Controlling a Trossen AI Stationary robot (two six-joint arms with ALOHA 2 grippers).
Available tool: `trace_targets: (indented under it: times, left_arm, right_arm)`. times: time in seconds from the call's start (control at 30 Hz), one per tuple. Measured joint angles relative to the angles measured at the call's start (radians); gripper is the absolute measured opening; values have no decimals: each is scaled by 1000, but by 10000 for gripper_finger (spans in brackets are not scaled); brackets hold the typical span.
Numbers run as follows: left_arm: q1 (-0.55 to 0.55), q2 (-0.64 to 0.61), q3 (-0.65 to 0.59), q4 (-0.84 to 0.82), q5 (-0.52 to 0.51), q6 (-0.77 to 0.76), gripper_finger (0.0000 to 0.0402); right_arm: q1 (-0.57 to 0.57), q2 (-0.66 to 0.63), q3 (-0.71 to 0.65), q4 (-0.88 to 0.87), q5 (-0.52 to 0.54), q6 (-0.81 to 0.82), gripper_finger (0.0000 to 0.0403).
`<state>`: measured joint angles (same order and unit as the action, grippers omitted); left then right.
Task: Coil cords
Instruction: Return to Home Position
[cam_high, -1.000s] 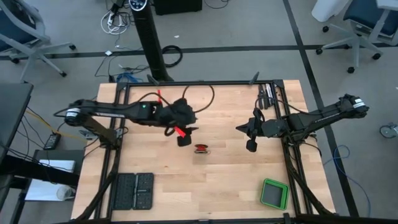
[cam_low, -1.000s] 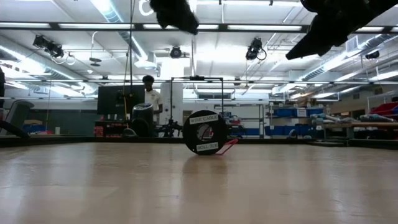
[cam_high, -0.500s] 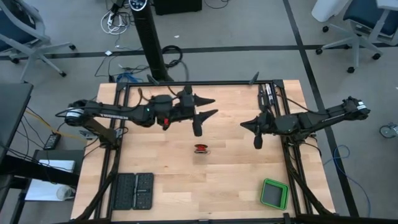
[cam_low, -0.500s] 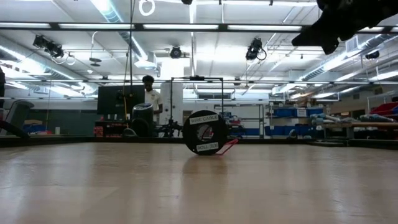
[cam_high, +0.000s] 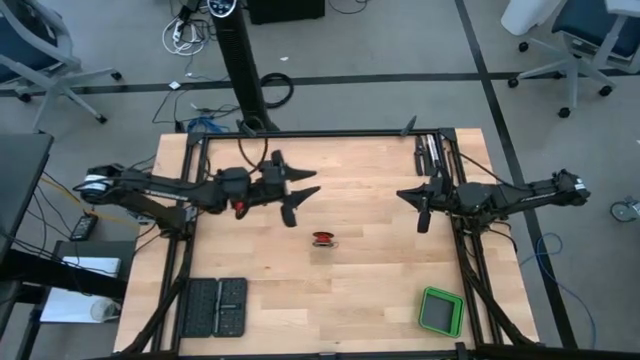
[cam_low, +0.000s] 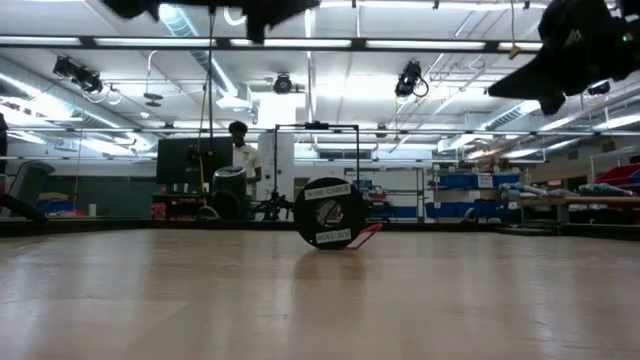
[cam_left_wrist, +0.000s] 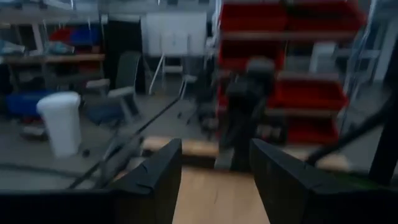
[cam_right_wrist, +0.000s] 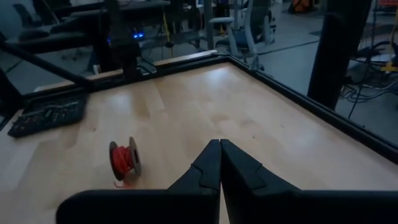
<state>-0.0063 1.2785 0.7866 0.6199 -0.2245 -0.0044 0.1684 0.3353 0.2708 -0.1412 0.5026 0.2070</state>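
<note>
Overhead, L gripper (cam_high: 313, 181) gapes; R wrist view shows R gripper (cam_right_wrist: 219, 145) closed, cord (cam_right_wrist: 119, 160) spooled.

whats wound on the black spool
Red cord is wound around the spool between its flanges, a short loose tail resting on the table. The inner turns are covered.

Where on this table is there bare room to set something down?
Bare wood lies between the black pads and green box, and around the spool. Crowded: the far right corner, where a few tools lie.
</note>
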Motion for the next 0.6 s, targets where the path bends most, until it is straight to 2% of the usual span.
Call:
trace_targets:
  times: [0.37,0.6]
  left_arm:
    - [54,-209,-352,-8,0,0,193]
    - [68,-443,-506,-13,0,0,193]
  right_arm:
    - [-37,-143,-146,-3,0,0,8]
    - [-53,-177,-180,-1,0,0,7]
